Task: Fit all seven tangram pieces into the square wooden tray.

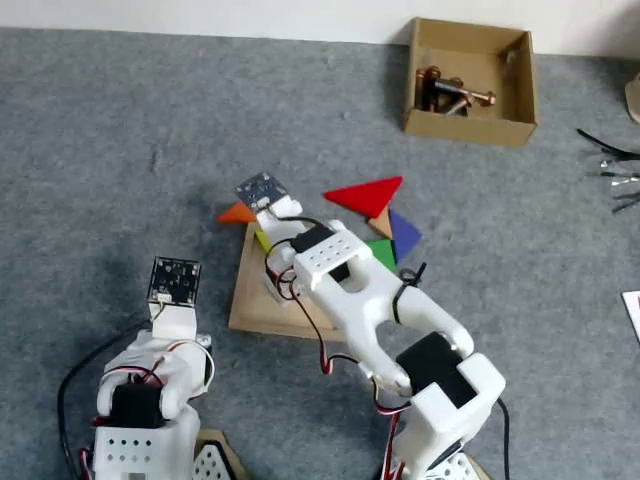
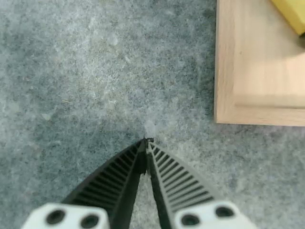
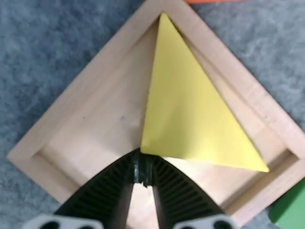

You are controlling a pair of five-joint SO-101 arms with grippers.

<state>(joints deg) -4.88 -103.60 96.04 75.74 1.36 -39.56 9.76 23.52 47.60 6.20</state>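
A grey felt tabletop [image 1: 120, 120] carries everything. The right arm [image 1: 380, 300] stretches from the near edge out over the tray [image 1: 250, 300]. The left arm [image 1: 150, 385] stands folded at the near left, its wrist beside the tray's left side.

The tray is square, of pale wood with a raised rim, and lies mid-table. A cardboard box [image 1: 468, 127] sits well apart at the far right with copper-coloured metal parts [image 1: 450, 95] inside.

The yellow triangle [image 3: 190, 105] lies flat in the tray. One sharp corner is tucked into a tray corner, and its long edge runs close to one wall without being quite flush.

The other pieces lie on the tabletop outside the tray:
- The red triangle [image 1: 368, 195] is just beyond the tray's far right corner.
- The blue piece [image 1: 403, 233] is near the red triangle's near side.
- The green piece [image 1: 382, 252] is just beside the tray's right rim.
- The orange piece [image 1: 237, 213] lies off the tray's far left corner.
- A small tan piece [image 1: 380, 222] sits between the red and blue ones.

The right claw [image 3: 142, 168] is closed and grips nothing. It hangs over the tray floor with its tips at the yellow triangle's square corner. The left claw [image 2: 147, 141] is also closed and empty, tips together over bare tabletop near a tray corner.
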